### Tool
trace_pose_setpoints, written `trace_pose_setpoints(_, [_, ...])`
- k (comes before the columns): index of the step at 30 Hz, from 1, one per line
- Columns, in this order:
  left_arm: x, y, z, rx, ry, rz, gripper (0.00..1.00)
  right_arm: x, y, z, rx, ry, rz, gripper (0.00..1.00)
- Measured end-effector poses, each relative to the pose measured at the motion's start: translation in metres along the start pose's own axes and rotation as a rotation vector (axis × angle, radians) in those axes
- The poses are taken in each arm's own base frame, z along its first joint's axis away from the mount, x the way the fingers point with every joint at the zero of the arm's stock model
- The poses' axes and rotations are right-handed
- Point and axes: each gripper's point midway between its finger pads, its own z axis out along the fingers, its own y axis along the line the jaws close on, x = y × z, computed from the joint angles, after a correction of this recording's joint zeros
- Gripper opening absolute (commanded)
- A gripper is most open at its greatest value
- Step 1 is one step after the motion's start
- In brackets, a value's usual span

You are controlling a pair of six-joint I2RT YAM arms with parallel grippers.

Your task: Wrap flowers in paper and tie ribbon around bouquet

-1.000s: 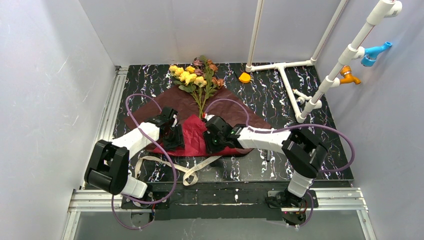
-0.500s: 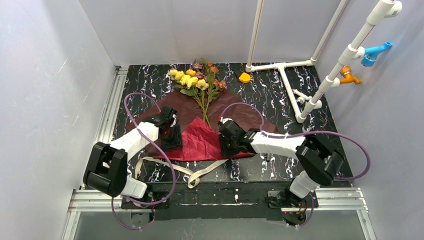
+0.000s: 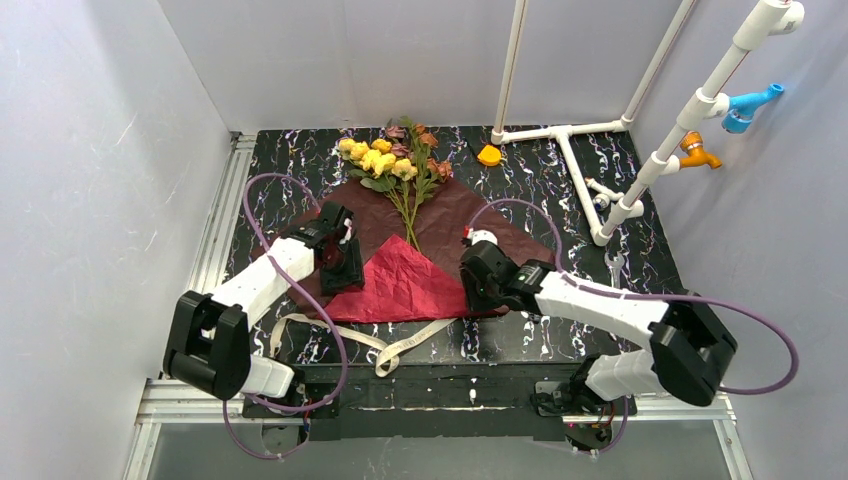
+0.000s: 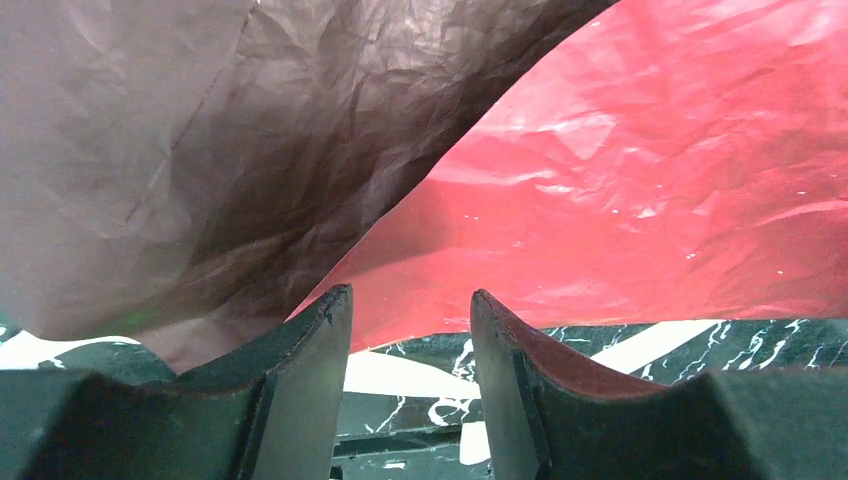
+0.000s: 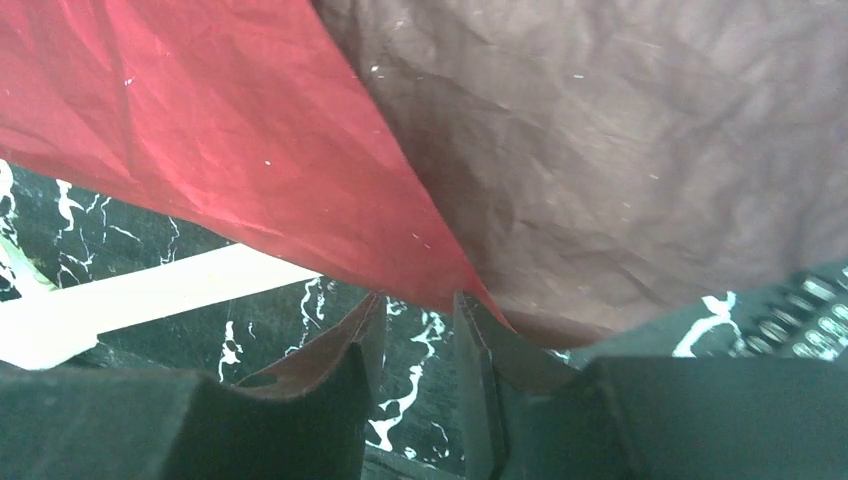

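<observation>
The paper is spread flat on the counter, dull maroon side up. Its near corner is folded back over it, so that a bright red triangular flap is shown. The flowers are laid on the far part of the sheet. The yellow and pink-brown blooms are pointed away from the arms and hang over the far edge. The thin green stems are run toward the arms as far as the tip of the red flap.

The left hand is set low at the left edge of the flap. In its wrist view the two fingers are seen parted by a moderate gap. Counter and a pale strip are seen between them, and the paper's red edge lies just inside the tips. The right hand is placed at the flap's right end. Its fingers are held narrowly apart, the folded corner meets their tips, and nothing is seen gripped.

The ribbon is left curled on the counter just in front of the paper's near edge, between the two arms.
</observation>
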Motion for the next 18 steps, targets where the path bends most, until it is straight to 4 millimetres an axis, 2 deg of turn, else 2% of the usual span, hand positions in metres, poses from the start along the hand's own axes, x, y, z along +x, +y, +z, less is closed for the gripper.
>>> trace_pose_setpoints(2, [-0.006,-0.003,-0.008,-0.002,-0.020,0.017,0.45,-0.005,-0.006,-0.008,0.019,-0.032,0.030,0.63])
trace_pose_setpoints(3, [-0.010,-0.007,-0.012,0.003,-0.031,0.030,0.45,-0.008,-0.009,-0.013,0.022,-0.055,0.053,0.76])
trace_pose_setpoints(4, [-0.014,-0.013,-0.018,0.014,-0.048,0.057,0.45,-0.010,-0.011,-0.018,0.021,-0.077,0.079,0.83])
trace_pose_setpoints(8, [-0.022,-0.049,-0.035,0.079,-0.094,0.172,0.43,-0.009,-0.019,-0.040,-0.021,-0.174,0.207,0.92])
trace_pose_setpoints(10, [-0.021,-0.068,-0.036,0.103,-0.091,0.229,0.42,-0.004,-0.023,-0.050,-0.056,-0.224,0.291,0.93])
trace_pose_setpoints(13, [-0.019,-0.094,-0.025,0.117,-0.057,0.286,0.40,0.002,-0.029,-0.053,-0.082,-0.275,0.413,0.87])
trace_pose_setpoints(18, [-0.011,-0.126,0.002,0.134,0.029,0.336,0.39,0.018,-0.037,-0.039,-0.118,-0.308,0.595,0.76])
